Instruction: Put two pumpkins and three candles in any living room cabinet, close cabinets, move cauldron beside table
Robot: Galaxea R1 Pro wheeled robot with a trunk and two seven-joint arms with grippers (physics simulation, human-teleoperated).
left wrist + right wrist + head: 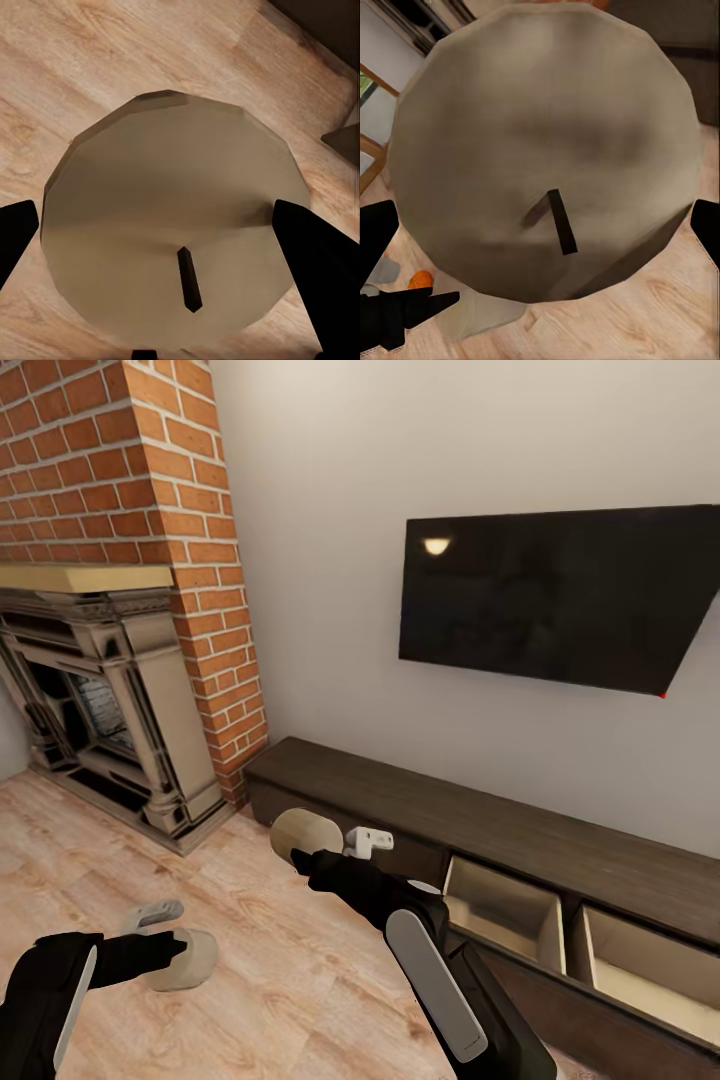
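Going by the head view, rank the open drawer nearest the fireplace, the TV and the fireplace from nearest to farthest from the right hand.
1. The open drawer, just right of the right hand, which holds a candle.
2. The fireplace, off to the left across the floor.
3. The TV, up on the wall to the right; it and the fireplace are hard to separate, so that order is tentative.
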